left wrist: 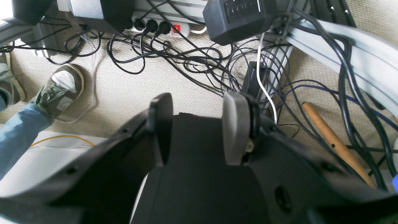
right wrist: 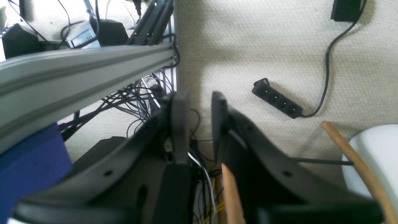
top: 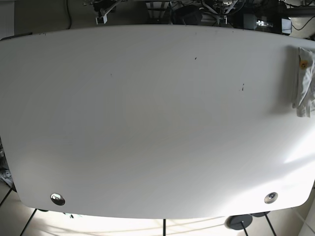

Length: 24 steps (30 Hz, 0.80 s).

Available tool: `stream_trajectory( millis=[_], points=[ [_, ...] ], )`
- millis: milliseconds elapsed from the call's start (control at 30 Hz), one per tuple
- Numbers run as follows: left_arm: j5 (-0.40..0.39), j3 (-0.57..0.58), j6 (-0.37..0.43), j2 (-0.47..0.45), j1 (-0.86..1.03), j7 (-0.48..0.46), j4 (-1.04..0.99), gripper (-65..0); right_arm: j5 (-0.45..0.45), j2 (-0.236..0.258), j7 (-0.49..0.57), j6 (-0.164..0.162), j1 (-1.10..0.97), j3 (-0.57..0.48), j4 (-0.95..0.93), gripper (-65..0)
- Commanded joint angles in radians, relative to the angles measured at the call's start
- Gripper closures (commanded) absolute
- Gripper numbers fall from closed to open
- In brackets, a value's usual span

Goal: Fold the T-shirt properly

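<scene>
Left gripper (left wrist: pixel 199 127) is seen parted, nothing held; right gripper (right wrist: pixel 199 124) likewise, gap narrower. T-shirt (top: pixel 304 81) is found bunched at the table (top: pixel 147 123) edge, on the base view's right. Cables (left wrist: pixel 186 59) are noted on carpet below both grippers.

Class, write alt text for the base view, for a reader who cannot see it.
A large white table seen from above, almost bare, with a bunched white T-shirt lying at its far right edge, partly cut off by the frame. A robot pincer appears small at the top left of this view; dark cables and equipment show beyond the table's top edge.
</scene>
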Motion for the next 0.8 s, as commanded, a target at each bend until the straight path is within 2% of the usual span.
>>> stream_trajectory(
  millis=[33,800],
  points=[
    [0.009,0.002,0.002,-0.004,0.005,-0.004,0.002,-24.1,0.004,0.008,0.014,0.002,-0.004,0.000,0.001,-11.9],
    [0.006,0.001,-0.008,0.003,0.002,-0.004,0.000,-24.3,0.011,0.009,0.019,-0.002,0.007,-0.001,0.000,-11.8]
  ],
)
